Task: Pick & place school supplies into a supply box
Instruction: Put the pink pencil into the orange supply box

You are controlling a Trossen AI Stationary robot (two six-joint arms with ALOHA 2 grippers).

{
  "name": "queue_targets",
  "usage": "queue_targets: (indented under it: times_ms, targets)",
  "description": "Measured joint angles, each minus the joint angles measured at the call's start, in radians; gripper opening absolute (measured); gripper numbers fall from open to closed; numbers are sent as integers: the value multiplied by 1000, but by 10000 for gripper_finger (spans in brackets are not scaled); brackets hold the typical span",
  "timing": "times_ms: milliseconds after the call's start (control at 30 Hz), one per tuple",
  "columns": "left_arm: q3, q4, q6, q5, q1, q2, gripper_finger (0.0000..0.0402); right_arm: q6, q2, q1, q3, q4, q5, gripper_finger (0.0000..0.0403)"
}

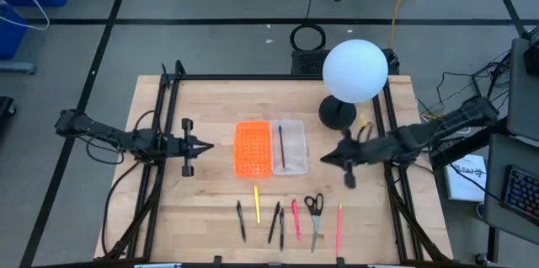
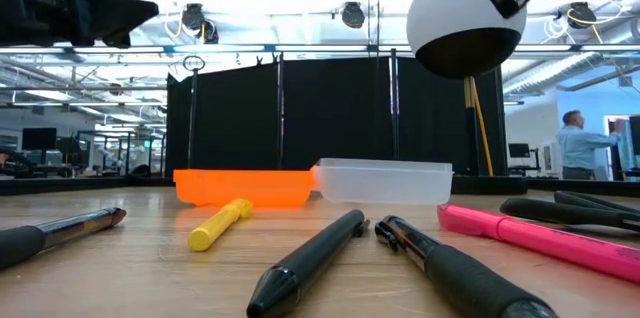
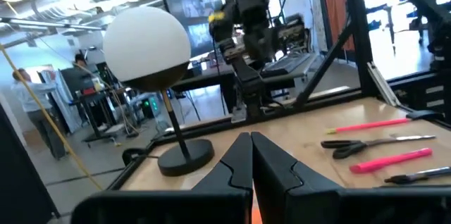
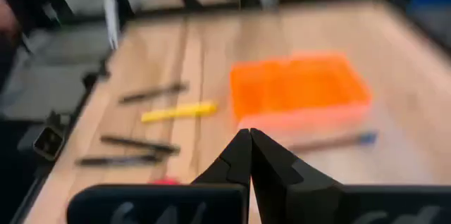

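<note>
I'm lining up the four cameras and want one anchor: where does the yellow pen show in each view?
High view: yellow pen lies just below the supply box, under its orange half.
Low view: the pen lies left of centre, before the orange half.
Left wrist view: not in it.
Right wrist view: the pen lies beside the orange half.
Shared landmark: the orange half, except in the left wrist view.

On the counter (image 1: 194, 209) lie one supply box (image 1: 270, 147) holding one dark pen (image 1: 281, 147), one white globe lamp (image 1: 354, 72) and one pair of scissors (image 1: 314, 214). Loose near the front edge are one yellow pen (image 1: 257, 203), two pink pens (image 1: 296, 218) and three black pens (image 1: 241, 220). Two robot arms reach in, each with one end effector: the left end effector (image 1: 209, 145) and the right end effector (image 1: 324, 160).
</note>
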Motion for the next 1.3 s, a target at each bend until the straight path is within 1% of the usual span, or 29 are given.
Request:
queue_targets:
  times_ms: [133, 200, 300, 433, 500, 533, 700, 767, 833, 900, 967, 1033, 1133, 1200, 1300]
  targets:
    - [0, 37, 33, -2, 0, 0, 7, 203, 286, 64, 293, -316, -3, 0]
    - [0, 59, 28, -1, 0, 0, 8, 326, 405, 99, 449, -471, -6, 0]
    - [0, 55, 25, -1, 0, 0, 8, 526, 566, 148, 663, -668, -49, 0]
    - [0, 54, 4, -1, 0, 0, 8, 767, 715, 217, 888, -822, -57, 0]
    - [0, 54, -16, -1, 0, 0, 8, 905, 755, 252, 950, -871, -50, 0]
    - [0, 51, -21, -1, 0, 0, 8, 977, 770, 270, 970, -893, -30, 0]
    - [0, 21, -21, 1, 0, 0, 8, 1360, 808, 371, 978, -1016, 104, 0]
    - [0, 23, -28, 2, 0, 0, 8, 1485, 822, 405, 967, -1073, 158, 0]
    - [0, 22, -29, 2, 0, 0, 8, 1598, 831, 428, 940, -1120, 175, 0]
    - [0, 23, -29, 2, 0, 0, 8, 1688, 831, 441, 889, -1139, 147, 0]
    - [0, 22, -16, 2, 0, 0, 8, 1737, 830, 442, 833, -1130, 71, 0]
    - [0, 23, 4, 1, 0, 0, 8, 1738, 832, 439, 781, -1122, -11, 0]
    - [0, 29, 38, 1, 0, 0, 8, 1753, 831, 430, 701, -1108, -57, 6]
    - [0, 32, 51, 1, 0, 0, 8, 1761, 831, 424, 652, -1068, -58, 21]
    - [0, 32, 55, 1, 0, 0, 8, 1760, 831, 411, 594, -1001, -90, 59]
